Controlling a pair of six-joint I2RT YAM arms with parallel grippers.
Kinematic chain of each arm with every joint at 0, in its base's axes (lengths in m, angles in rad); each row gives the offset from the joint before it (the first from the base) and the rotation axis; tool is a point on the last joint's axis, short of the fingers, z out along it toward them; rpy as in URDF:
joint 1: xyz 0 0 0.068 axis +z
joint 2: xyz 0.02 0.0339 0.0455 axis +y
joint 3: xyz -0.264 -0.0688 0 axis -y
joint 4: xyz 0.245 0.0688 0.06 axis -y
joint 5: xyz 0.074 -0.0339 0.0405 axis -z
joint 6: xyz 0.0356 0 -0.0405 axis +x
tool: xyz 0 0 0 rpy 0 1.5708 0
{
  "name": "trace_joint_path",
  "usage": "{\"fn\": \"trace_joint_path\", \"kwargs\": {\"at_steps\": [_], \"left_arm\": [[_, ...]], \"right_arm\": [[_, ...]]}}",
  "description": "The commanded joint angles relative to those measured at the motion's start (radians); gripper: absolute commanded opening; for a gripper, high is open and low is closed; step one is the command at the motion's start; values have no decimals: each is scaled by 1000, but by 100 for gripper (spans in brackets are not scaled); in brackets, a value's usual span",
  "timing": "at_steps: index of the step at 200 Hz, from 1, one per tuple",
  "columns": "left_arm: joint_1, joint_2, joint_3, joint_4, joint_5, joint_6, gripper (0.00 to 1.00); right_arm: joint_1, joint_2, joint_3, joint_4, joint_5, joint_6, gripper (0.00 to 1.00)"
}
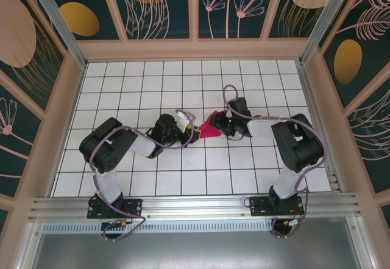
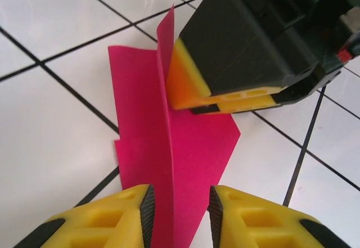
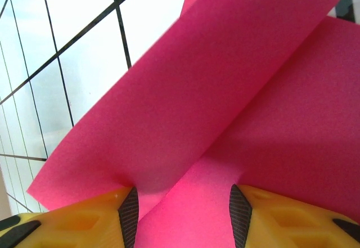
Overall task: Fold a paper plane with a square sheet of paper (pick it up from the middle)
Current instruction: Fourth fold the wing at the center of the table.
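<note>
Here, the paper plane (image 1: 211,127) lies near the middle of the white tiled table (image 1: 152,92), between the 2 arms, which reach in from either side. From above, the left gripper (image 1: 195,129) is at its left edge and the right gripper (image 1: 220,125) at its right edge. From that height the magenta paper is a small patch, and its folds are too small to make out.

The left wrist camera gives more. The plane (image 2: 191,152) lies flat across a black grid line, with a centre crease standing up as a thin ridge along its length. The left gripper (image 2: 179,215) is spread, its 2 yellow fingers (image 2: 107,222) to either side of the near end of that ridge, and the black pads are closing on it. Farther along, the right gripper (image 2: 214,93) sits low over the paper, its yellow tip against the raised ridge.

In the right wrist view the plane (image 3: 253,118) takes up most of the frame. 1 broad flap rises at a slant and meets the left pad of the right gripper (image 3: 180,217). Those jaws also stand apart, with paper lying between them. They seem to rest on the sheet rather than pinch it, though the close view leaves that uncertain.
</note>
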Motion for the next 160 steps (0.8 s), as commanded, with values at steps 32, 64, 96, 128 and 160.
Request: {"fn": "trace_joint_path", "kwargs": {"at_steps": [32,64,96,128,160], "left_arm": [[1,67,31,85,56,26,34],[0,81,38,88,52,29,31],[1,104,56,92,53,23,28],[0,122,73,92,55,17,23],[1,137,86,86,58,19,19]], "right_arm": [[-22,28,6,-52,9,18,49],[-25,24,-1,-47,-3,22,49],[-28,23,-4,-43,-11,23,49],[-28,21,-9,-39,-15,24,49],[-28,18,-8,-36,-26,19,49]]}}
